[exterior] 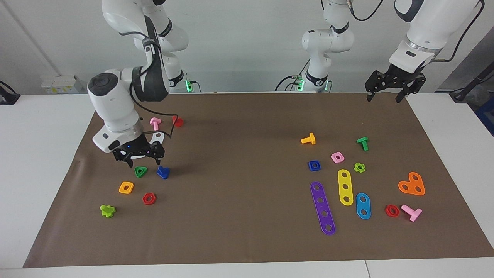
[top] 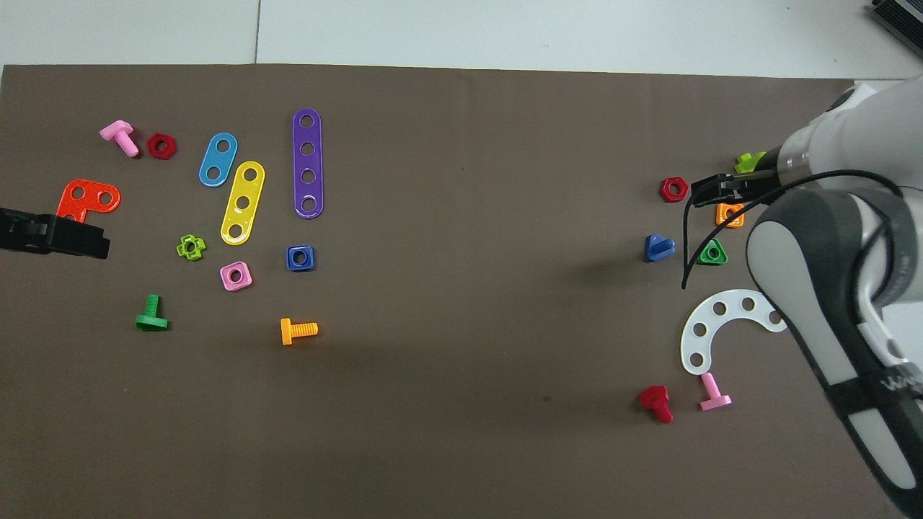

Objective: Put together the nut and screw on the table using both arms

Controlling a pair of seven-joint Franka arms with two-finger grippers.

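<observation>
The dark blue screw (exterior: 163, 172) (top: 658, 247) lies on the brown mat (exterior: 239, 154) at the right arm's end of the table, beside a green triangular nut (exterior: 141, 171). My right gripper (exterior: 142, 160) (top: 721, 189) hangs open well above the mat, near the screw and not touching it. The dark blue square nut (exterior: 314, 165) (top: 300, 257) lies flat toward the left arm's end, beside a pink square nut (exterior: 337, 157). My left gripper (exterior: 384, 96) (top: 72, 241) waits, raised, open and empty, over its end of the mat.
Around the screw lie an orange square nut (exterior: 126, 187), a red hex nut (exterior: 149, 198), a white curved plate (exterior: 157, 136) and a red screw (exterior: 177, 121). Around the blue nut lie an orange screw (exterior: 308, 139) and purple (exterior: 322, 207) and yellow (exterior: 345, 187) strips.
</observation>
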